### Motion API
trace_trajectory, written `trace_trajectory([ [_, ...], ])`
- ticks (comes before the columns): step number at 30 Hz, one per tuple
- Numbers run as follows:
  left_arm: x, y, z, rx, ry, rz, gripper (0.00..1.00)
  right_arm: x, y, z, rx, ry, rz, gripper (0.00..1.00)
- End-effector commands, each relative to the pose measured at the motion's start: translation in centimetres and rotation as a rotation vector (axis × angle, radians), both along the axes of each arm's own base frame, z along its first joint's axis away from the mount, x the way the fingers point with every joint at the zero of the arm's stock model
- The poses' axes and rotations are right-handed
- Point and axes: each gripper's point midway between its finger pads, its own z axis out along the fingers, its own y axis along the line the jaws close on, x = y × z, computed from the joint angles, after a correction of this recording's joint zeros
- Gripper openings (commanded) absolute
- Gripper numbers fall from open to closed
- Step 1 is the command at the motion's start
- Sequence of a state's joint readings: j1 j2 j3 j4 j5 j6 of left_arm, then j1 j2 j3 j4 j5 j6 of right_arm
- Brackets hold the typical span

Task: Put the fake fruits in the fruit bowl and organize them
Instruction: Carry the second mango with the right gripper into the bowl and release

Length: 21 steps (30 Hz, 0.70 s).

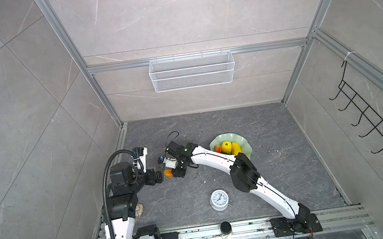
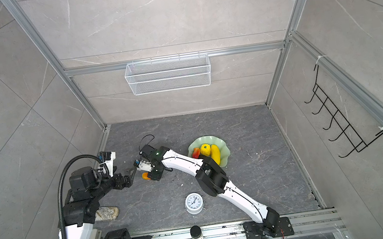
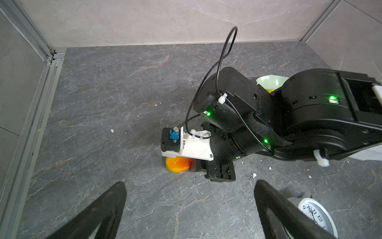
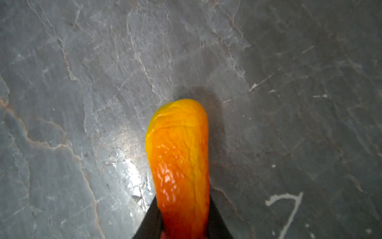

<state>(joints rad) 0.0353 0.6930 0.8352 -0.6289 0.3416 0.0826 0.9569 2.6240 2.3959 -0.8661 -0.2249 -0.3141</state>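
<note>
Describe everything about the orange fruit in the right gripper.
The orange fruit is elongated, glossy and wrinkled like plastic, shading from red at the gripped end to yellow at its free tip. The right gripper is shut on it, black fingers on both sides. It sits low over the dark table, outside the fruit bowl.

Right arm [image 1: 211,156] reaches from lower-right base across to centre-left of frame, elbow bent, wrist pitched down. Right gripper [image 1: 173,173] clamped on orange fruit [image 4: 179,161]. Left arm [image 1: 119,237] folded at lower left. Left gripper [image 3: 189,207] spread wide, facing right gripper.
</note>
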Motion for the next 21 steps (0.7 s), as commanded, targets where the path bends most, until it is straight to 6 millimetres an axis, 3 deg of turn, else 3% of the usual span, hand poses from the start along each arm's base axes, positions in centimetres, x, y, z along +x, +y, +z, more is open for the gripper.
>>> trace_trajectory([
  [1,-0.1,0.2,0.7,0.006,-0.022,0.006,1.0,-0.4,-0.7,4.1,0.044,-0.012,-0.004,0.17],
  [6,-0.4,0.2,0.8,0.008,-0.03,0.008,1.0,0.7,-3.8,8.3,0.125,-0.038,-0.068,0.14],
  [10,-0.5,0.1,1.1,0.005,-0.042,0.005,1.0,2.3,-9.3,11.6,0.189,-0.063,-0.202,0.12],
  [12,-0.5,0.1,1.3,0.003,-0.046,0.001,1.0,3.4,-13.1,13.2,0.208,-0.101,-0.3,0.11],
  [15,-0.6,-0.1,1.4,-0.005,-0.05,-0.009,1.0,4.8,-19.7,13.9,0.176,-0.136,-0.475,0.09],
  [18,-0.7,-0.2,1.5,-0.007,-0.054,-0.011,1.0,6.0,-26.7,13.3,0.119,-0.162,-0.677,0.08],
  [21,-0.7,-0.2,1.6,-0.008,-0.059,-0.013,1.0,6.8,-32.1,11.9,0.059,-0.152,-0.828,0.07],
])
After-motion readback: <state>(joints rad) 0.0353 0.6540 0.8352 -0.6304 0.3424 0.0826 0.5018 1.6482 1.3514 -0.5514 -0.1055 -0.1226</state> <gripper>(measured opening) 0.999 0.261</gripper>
